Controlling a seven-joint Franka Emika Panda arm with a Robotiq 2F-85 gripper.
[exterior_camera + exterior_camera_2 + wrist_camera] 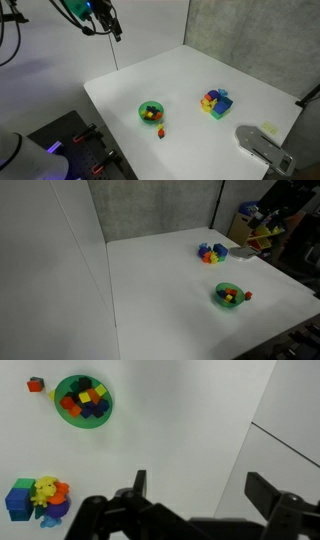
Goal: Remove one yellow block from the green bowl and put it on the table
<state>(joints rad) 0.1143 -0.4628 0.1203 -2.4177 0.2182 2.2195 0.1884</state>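
Gripper (200,488) fingers fill the bottom edge of the wrist view. They're spread wide with nothing between them but bare white table (180,420), so it's empty-handed. It sits high above everything, which I'd guess is why the whole layout fits in that one shot. Looks like a pre-approach pose to me, not a grab.

The green bowl (62,412) is in the upper left of the wrist frame, way off from the fingers. It's packed with little cubes, and the yellow block (87,396) I'd go for sits near the middle on top. That one is probably the easiest pick, since nothing covers it. A tiny red block (36,383) lies on the table just outside the bowl, further toward the corner. The multicoloured block cluster (38,500) is down at the lower left, well apart from the bowl.

Stuff that's hard to make out:
- How many yellow cubes are in there. They blur together, and whatever is under the top layer is hidden.
- In both exterior views the bowl's contents are just coloured specks.
- The gripper is only partly visible at the top left of an exterior view (113,28), with the arm cut off by the frame edge.
- The gripper body is cropped by the bottom of the wrist shot.
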